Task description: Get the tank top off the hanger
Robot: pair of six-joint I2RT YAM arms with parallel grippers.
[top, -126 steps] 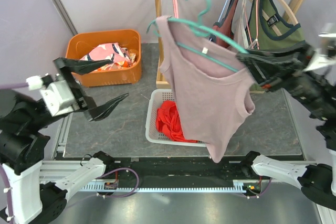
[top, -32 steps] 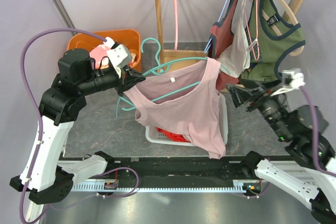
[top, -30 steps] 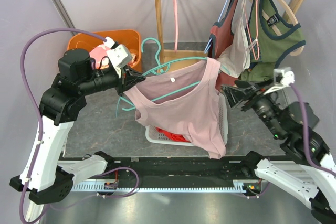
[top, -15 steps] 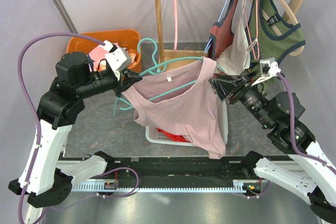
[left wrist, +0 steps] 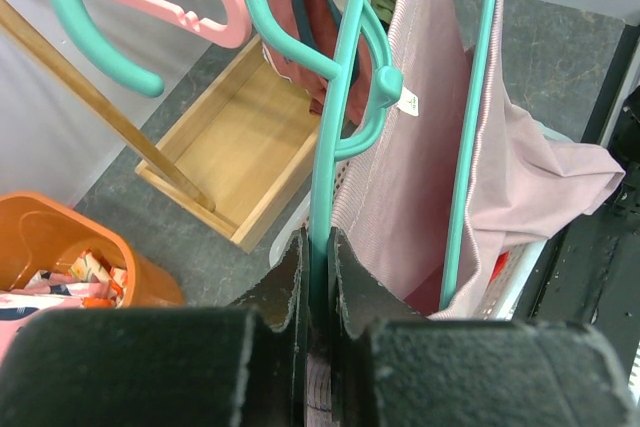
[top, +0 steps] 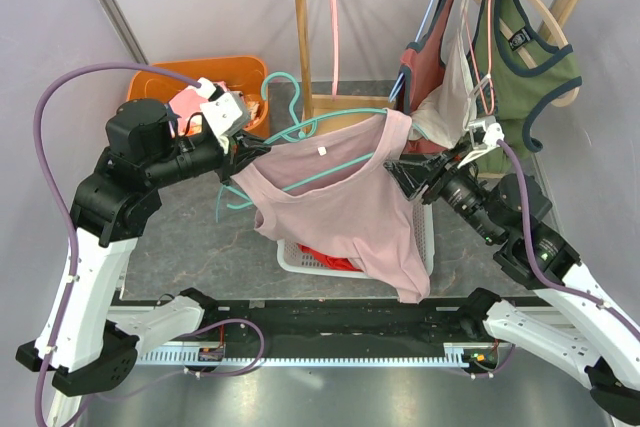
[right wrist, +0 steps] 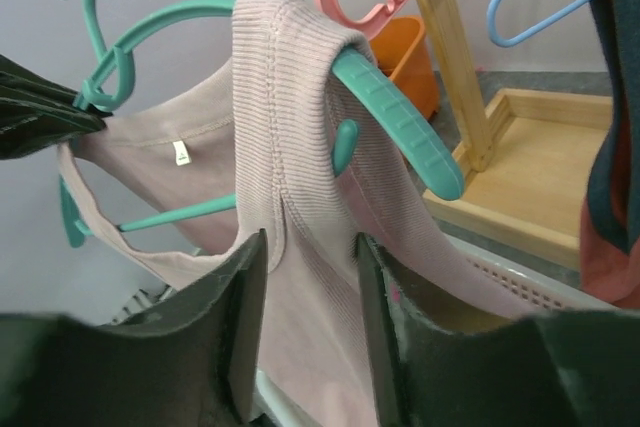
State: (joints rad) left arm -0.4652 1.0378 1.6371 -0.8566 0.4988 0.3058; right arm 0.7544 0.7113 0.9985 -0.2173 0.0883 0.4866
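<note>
Your left fingers are clamped tight on the teal hanger, gripping its bar just below the hook, w/ pink cloth right at the tips. The tank top is on that hanger, up in the air btwn your two arms & over the white basket. Its low corner hangs past the basket's near rim. The neck tag faces up in the top view.

Your right fingers are partway apart at the top's right strap. The wrist cam shows one finger each side of the strap seam, just under the hanger's shoulder end. Can't tell if they touch the cloth. The strap is looped over that end, w/ the hanger tip poking out past it.

There's red cloth in the basket, under the top. The basket sits on the grey table. An orange bin w/ patterned clothes is at far left. The wooden rack at the back carries a pink hanger & a green top, well apart from your left fingers.
</note>
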